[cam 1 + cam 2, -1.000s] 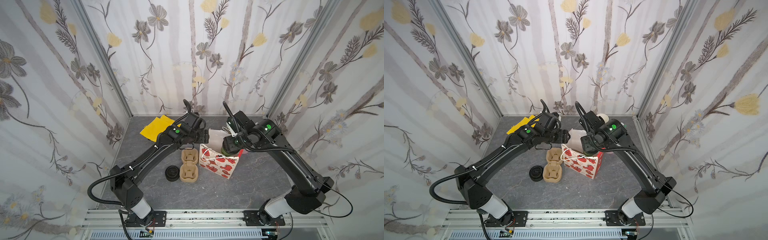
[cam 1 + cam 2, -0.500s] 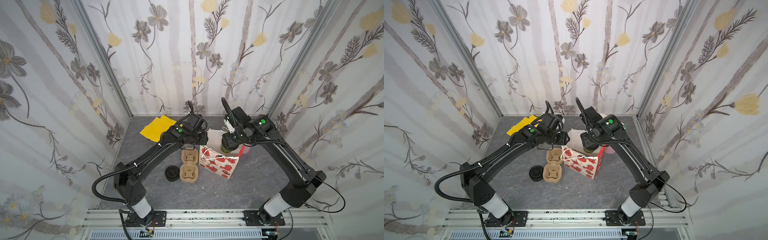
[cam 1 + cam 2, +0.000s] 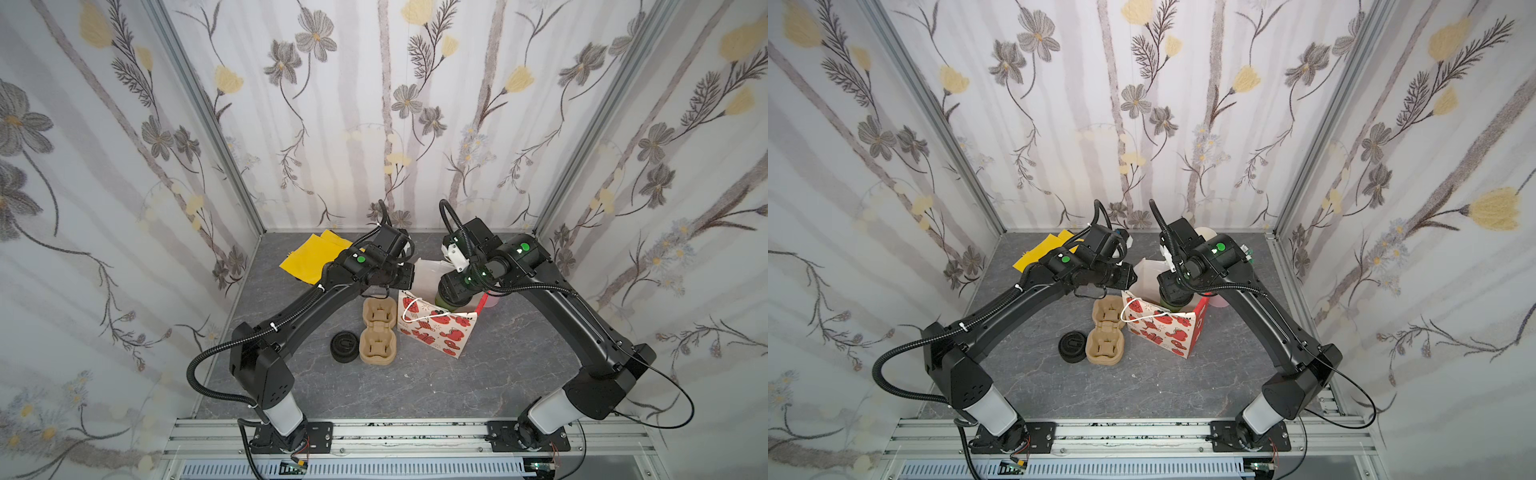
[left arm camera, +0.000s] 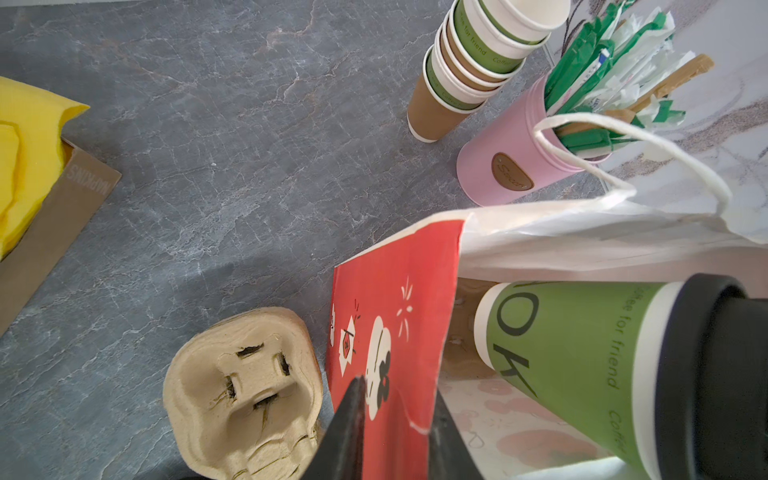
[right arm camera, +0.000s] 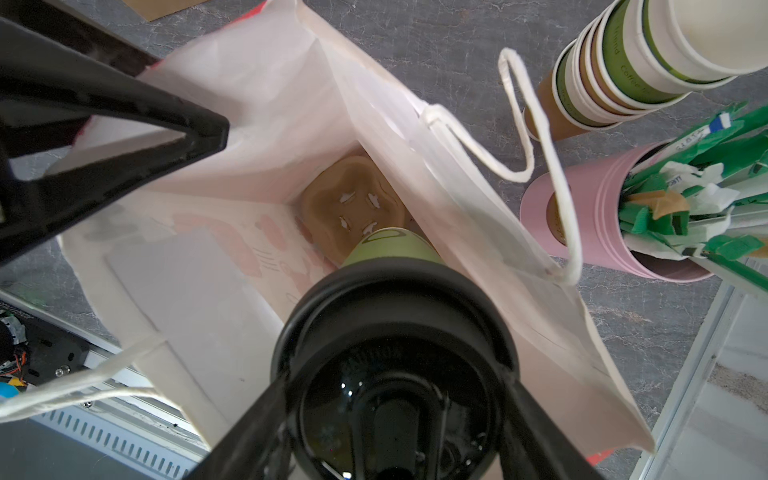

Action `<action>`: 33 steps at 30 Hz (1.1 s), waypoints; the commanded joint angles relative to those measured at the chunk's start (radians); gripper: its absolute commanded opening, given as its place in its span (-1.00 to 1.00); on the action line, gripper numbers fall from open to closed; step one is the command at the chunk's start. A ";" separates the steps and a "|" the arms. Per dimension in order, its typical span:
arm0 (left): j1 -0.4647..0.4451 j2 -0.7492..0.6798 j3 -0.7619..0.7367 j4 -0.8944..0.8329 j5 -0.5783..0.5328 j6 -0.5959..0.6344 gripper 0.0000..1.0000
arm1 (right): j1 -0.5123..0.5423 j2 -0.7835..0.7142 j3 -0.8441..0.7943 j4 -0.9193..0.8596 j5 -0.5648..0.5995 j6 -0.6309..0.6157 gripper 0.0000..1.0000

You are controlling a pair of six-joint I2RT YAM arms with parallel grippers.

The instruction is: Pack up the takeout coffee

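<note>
One cup (image 4: 582, 357) "for friend", sleeve (image 4: 54, 224) "NAPKINS"

We look into a three-sided booth. Behind the left gripper (image 3: 410, 277) and the right gripper (image 3: 451, 292) rises the back wall (image 3: 382, 124), covered in a pale, grey-striped print of grey and yellow flowers on long stems. The same print covers the left wall (image 3: 83, 249), out beyond the left gripper, and the right wall (image 3: 685, 270), out beyond the right gripper. Aluminium corner posts (image 3: 207, 124) join the walls. Beneath both grippers lies a dark grey, stone-veined tabletop (image 3: 415, 395). Nearer us than the grippers an aluminium rail (image 3: 415, 434) edges it, with a white slotted duct (image 3: 374, 471) below. The light is soft and even, the shadows faint.
</note>
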 commanded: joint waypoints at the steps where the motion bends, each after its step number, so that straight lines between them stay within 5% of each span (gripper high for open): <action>1: 0.003 -0.004 0.011 0.013 0.009 0.028 -0.66 | 0.017 0.013 0.006 0.001 -0.002 0.017 0.26; 9: 0.004 -0.018 -0.021 0.062 0.142 0.065 -1.00 | 0.047 -0.013 0.059 -0.053 0.028 0.065 0.27; 24: 0.003 -0.047 -0.070 0.084 0.370 0.277 -1.00 | 0.139 -0.212 -0.159 -0.052 0.015 0.154 0.27; 33: -0.003 -0.023 -0.054 0.083 0.395 0.320 -1.00 | 0.182 -0.240 -0.225 -0.054 -0.002 0.160 0.28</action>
